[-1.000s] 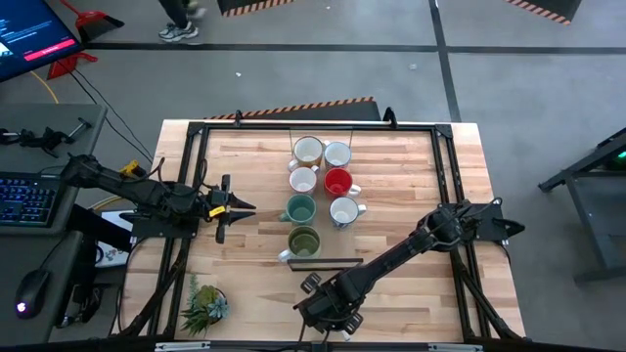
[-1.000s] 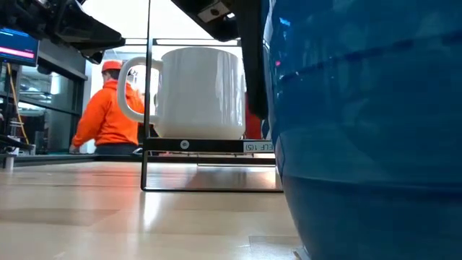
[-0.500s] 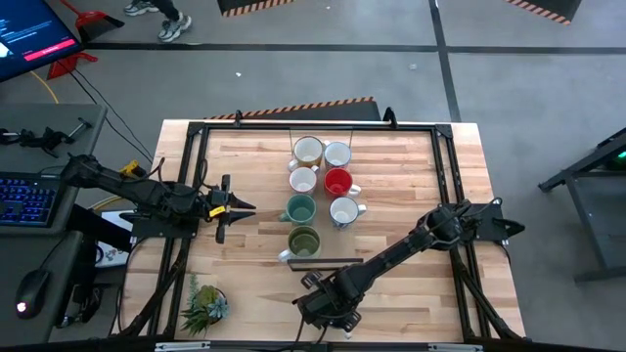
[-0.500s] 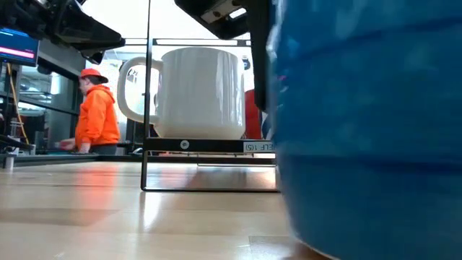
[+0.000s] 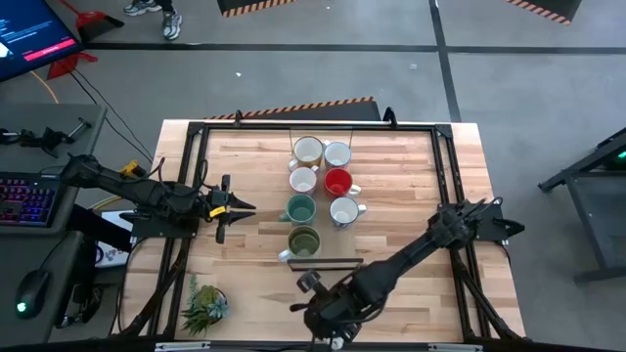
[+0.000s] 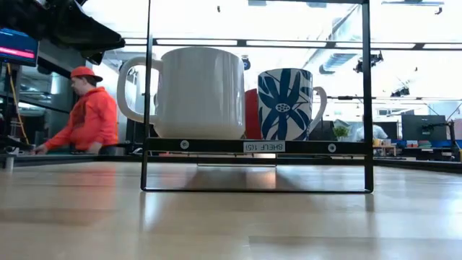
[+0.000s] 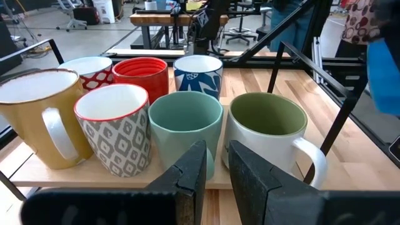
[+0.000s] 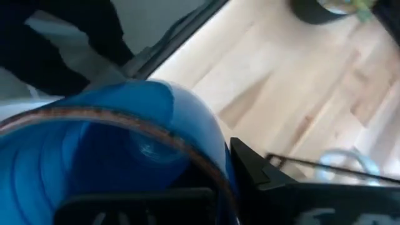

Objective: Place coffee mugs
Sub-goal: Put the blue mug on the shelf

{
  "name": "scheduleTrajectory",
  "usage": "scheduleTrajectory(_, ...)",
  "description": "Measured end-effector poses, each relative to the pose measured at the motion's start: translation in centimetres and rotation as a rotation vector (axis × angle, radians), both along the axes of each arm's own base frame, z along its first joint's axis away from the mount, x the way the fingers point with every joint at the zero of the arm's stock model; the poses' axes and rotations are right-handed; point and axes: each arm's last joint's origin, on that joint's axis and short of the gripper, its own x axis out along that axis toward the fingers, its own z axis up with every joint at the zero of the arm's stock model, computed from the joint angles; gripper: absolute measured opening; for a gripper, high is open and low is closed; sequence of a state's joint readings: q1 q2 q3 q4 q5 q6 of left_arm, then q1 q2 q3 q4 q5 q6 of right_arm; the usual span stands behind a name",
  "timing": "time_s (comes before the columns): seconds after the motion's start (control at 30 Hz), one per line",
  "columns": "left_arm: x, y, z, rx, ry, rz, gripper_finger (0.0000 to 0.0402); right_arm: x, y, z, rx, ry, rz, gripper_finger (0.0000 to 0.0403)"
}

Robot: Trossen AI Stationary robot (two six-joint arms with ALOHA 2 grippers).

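Blue mug (image 8: 119, 150) in right tool (image 5: 328, 315)

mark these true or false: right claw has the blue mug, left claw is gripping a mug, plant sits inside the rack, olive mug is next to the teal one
The right claw is shut on the glossy blue ceramic mug: true.
The left claw grips a mug: false, it hangs beside the black wire rack, holding nothing.
The spiky green potted plant sits inside the rack: false, it stands at the wooden table's near left corner.
The olive-green mug stands next to the teal-green mug: true.
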State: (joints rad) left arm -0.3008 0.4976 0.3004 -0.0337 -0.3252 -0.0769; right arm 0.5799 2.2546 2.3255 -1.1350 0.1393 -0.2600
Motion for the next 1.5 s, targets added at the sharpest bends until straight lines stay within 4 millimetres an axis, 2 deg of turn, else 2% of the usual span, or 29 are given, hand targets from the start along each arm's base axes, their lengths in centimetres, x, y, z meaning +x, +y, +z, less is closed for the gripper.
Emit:
scheduleTrajectory(0.13, 0.0, 0.0, 0.0, 0.0, 0.0, 0.0, 0.0058, -1.2, -1.2, 2.2, 0.002, -0.026, -0.095, 0.0)
scheduleTrajectory(0.37, 0.0, 0.0, 0.0, -0.001, -0.001, 0.0, 0.0058, -3.0, -2.9, 5.2, -0.104, -0.107, -0.173, 0.0)
scheduleTrajectory(0.57, 0.0, 0.0, 0.0, -0.001, -0.001, 0.0, 0.0058, -4.4, -5.4, 7.9, -0.139, -0.145, -0.253, 0.0)
scheduleTrajectory(0.77, 0.0, 0.0, 0.0, -0.001, -0.001, 0.0, 0.0058, -5.9, -8.9, 10.5, -0.151, -0.153, -0.347, 0.0)
scheduleTrajectory(1.03, 0.0, 0.0, 0.0, 0.0, -0.001, 0.0, 0.0058, -7.9, -14.2, 12.2, -0.217, -0.047, -0.438, 0.0)
scheduleTrajectory(1.3, 0.0, 0.0, 0.0, -0.001, -0.004, 0.0, 0.0058, -9.5, -19.9, 15.0, -0.153, -0.091, -0.512, 0.0)
scheduleTrajectory(1.5, 0.0, 0.0, 0.0, -0.005, -0.003, -0.012, 0.0058, -10.4, -23.8, 16.1, -0.113, -0.095, -0.6, 0.0)
